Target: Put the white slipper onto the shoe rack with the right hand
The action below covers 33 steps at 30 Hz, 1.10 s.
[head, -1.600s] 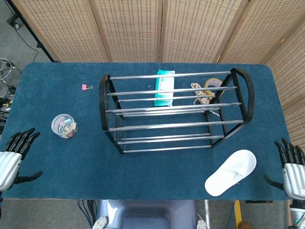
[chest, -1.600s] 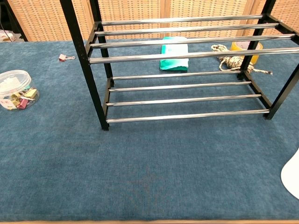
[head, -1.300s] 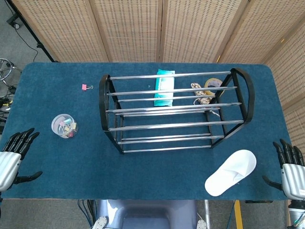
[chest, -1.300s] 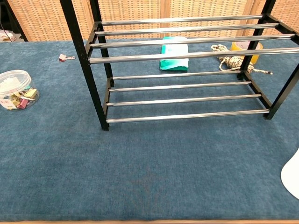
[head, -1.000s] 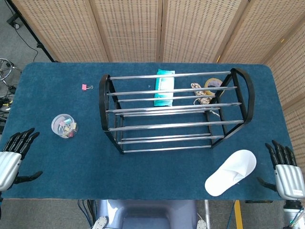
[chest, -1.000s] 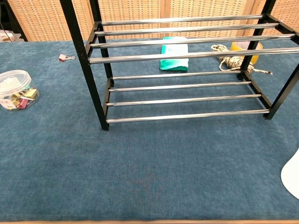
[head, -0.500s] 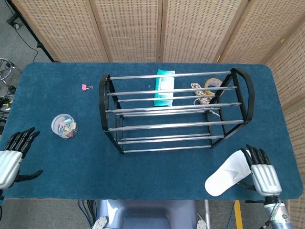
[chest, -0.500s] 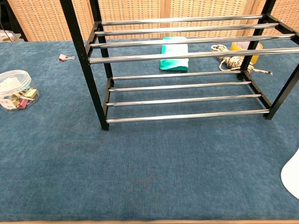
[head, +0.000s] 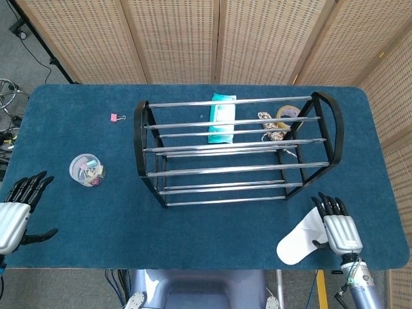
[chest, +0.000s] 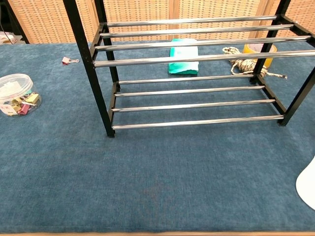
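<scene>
Table [head: 77, 232]: blue felt top fills most of the head view; everything sits on it.

Shoe rack [head: 235, 152]: centre of the head view, black end frames with chrome bars in two tiers, both tiers bare. It stands square to the robot, open front toward the lower edge, which should give a straight path for setting a shoe on the bars.

White slipper [head: 302, 241]: lower right of the head view, flat on the felt, a little below the rack's lower right foot. In the chest view only a sliver shows at the right edge [chest: 307, 184].

Right hand [head: 338, 230]: lower right, palm down over the slipper's upper right end, fingers extended and close together, thumb out toward the slipper. Contact cannot be confirmed; no grasp closed. Judgement: reach stage, placed to take the toe end.

Left hand [head: 14, 215]: lower left edge, fingers extended, thumb apart, holding nothing; parked clear since the task assigns the other hand.

Teal packet [head: 222, 118], behind the rack, upper centre.

Clip jar [head: 87, 169], left of the rack.

Pink clip [head: 117, 117], upper left.
</scene>
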### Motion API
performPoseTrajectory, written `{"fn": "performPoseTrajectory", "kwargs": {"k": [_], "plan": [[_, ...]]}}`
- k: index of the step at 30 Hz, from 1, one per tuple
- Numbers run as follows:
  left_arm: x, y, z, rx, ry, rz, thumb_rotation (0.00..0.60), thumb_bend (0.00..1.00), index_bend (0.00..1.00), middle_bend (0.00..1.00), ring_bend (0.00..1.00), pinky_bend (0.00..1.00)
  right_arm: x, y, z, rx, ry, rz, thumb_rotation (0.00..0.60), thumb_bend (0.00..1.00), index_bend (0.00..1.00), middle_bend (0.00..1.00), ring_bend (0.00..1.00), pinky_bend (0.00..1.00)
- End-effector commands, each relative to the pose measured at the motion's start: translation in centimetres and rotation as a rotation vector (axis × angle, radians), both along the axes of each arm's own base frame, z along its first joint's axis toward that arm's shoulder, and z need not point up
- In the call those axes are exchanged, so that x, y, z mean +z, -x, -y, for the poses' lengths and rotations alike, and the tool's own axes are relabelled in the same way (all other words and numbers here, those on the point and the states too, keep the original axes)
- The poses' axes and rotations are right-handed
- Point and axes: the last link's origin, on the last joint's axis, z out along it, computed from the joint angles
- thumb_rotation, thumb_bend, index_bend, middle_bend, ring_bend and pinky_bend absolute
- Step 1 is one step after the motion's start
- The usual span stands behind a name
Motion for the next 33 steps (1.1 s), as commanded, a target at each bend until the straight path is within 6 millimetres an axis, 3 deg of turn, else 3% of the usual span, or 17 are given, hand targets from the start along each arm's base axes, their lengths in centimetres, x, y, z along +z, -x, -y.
{"fn": "performPoseTrajectory", "kwargs": {"k": [1,15,33], "plan": [[0.1,0.0,0.0,0.000,-0.001,0.004,0.600,0.00,0.00,0.00,0.00,0.00,-0.7,0.2,0.5,-0.018,0.000,0.002,0.600,0.00,0.00,0.00,0.00,0.00],[0.4,0.1,0.0,0.002,-0.003,0.011,0.600,0.00,0.00,0.00,0.00,0.00,-1.6,1.4,0.9,-0.034,0.015,-0.057,0.600,0.00,0.00,0.00,0.00,0.00],[-0.1,0.0,0.0,0.007,0.012,-0.008,0.600,0.00,0.00,0.00,0.00,0.00,1.0,3.9,0.6,-0.069,0.085,-0.215,0.600,0.00,0.00,0.00,0.00,0.00]]}}
